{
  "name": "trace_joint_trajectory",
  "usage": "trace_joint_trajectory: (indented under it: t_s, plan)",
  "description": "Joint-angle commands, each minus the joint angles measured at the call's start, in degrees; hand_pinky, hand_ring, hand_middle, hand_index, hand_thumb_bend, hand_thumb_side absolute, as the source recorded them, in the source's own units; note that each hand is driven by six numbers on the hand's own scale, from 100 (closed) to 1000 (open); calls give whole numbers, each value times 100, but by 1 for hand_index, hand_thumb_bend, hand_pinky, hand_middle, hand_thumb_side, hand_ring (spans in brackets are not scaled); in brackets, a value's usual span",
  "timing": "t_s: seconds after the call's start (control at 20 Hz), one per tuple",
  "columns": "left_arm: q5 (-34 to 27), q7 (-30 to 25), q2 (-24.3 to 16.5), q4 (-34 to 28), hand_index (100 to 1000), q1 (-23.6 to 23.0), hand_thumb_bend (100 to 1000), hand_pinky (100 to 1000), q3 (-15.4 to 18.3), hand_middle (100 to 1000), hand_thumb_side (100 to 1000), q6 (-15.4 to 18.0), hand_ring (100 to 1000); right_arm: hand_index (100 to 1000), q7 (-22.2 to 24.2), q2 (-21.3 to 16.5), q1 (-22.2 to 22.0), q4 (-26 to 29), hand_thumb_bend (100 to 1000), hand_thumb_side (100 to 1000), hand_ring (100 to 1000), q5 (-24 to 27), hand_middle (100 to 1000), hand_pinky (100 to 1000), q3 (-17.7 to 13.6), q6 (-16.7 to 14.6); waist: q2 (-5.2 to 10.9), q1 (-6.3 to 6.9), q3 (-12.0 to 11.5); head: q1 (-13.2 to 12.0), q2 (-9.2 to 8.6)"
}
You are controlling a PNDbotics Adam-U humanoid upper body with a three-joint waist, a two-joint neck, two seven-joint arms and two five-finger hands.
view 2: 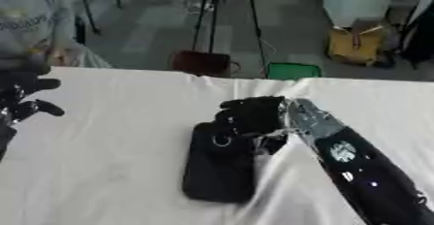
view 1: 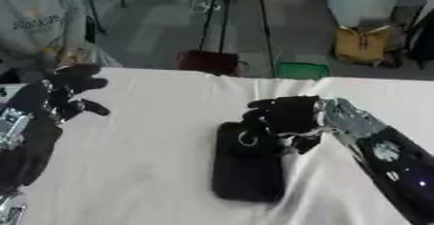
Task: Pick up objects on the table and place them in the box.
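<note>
Black on black makes the grip hard to read: the right hand point(view 1: 284, 117) sits over the far end of a dark, flat, oblong object point(view 1: 247, 170) with its fingers over that end, though whether they have it pinched I cannot tell for sure. A small pale ring point(view 1: 247, 139) shows just below the fingers, on the object or the hand. The object lies near the middle of the white tablecloth point(view 1: 144, 161), its length running toward the robot. It looks rigid, smooth and thin, so probably light but slippery; a hold across its narrow sides near that far end seems the safest place. The left hand point(view 1: 72, 93) hovers at the left edge, fingers loosely bent, holding nothing. No box shows on the table in either view.
</note>
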State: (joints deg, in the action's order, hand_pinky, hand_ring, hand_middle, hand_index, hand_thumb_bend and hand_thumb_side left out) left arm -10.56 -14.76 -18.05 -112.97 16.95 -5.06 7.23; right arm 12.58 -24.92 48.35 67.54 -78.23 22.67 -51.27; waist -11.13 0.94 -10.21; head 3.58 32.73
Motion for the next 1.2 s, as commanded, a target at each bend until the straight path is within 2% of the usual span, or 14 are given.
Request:
trace_joint_trajectory:
  t_s: [0.05,0.25,0.4,0.5,0.55,0.65,0.7,0.9,0.95,1.0,1.2]
  plan:
    - [6,9,-92,-70,821,55,176,641,62,837,956,18,844,899,-52,-249,78,442,327,284,944,341,921,1000,-230,-70,86,18,33,-39,-33]
    - [19,37,-93,-67,821,38,177,641,89,837,956,28,845,876,-438,-454,-153,975,324,303,913,968,889,1000,-630,68,65,30,98,-108,-38]
    - [44,76,-105,-64,821,32,178,641,126,838,959,34,846,844,-760,-653,-509,1442,227,320,860,1809,856,935,-1060,539,15,37,244,-201,-85]
    - [61,94,-113,-62,821,25,178,640,139,839,960,38,846,828,-768,-757,-748,1695,176,338,831,2544,838,893,-1236,881,-6,37,302,-250,-101]
    - [71,108,-120,-60,821,18,178,640,151,839,960,40,846,822,-722,-819,-876,1832,139,355,820,2981,830,877,-1317,1055,-15,36,333,-276,-105]
    - [91,129,-127,-56,821,15,178,640,165,839,961,42,847,820,-545,-947,-1084,2115,121,361,813,3807,825,866,-1466,1393,-36,33,388,-315,-121]
    - [103,139,-129,-44,822,8,179,640,172,840,964,39,847,815,-456,-1014,-1223,2239,100,394,795,4224,819,835,-1572,1585,-50,35,445,-345,-134]
    - [134,190,-140,-19,829,-5,179,639,199,841,963,44,848,807,-52,-1230,-1618,2641,100,439,772,5636,813,799,-1893,2299,-72,50,547,-438,-138]
    - [138,201,-141,-17,829,-5,179,639,200,841,963,45,848,807,83,-1269,-1661,2727,100,439,772,5924,813,799,-1944,2424,-74,53,555,-448,-137]
    - [141,215,-143,-16,848,-6,179,639,207,843,961,48,848,797,177,-1288,-1760,2772,100,485,755,6206,806,768,-2024,2559,-83,57,582,-475,-158]
    - [157,300,-148,3,896,-33,182,638,247,845,962,53,849,810,443,-1363,-2173,3028,100,507,743,7230,799,745,-2383,3001,-117,41,635,-564,-207]
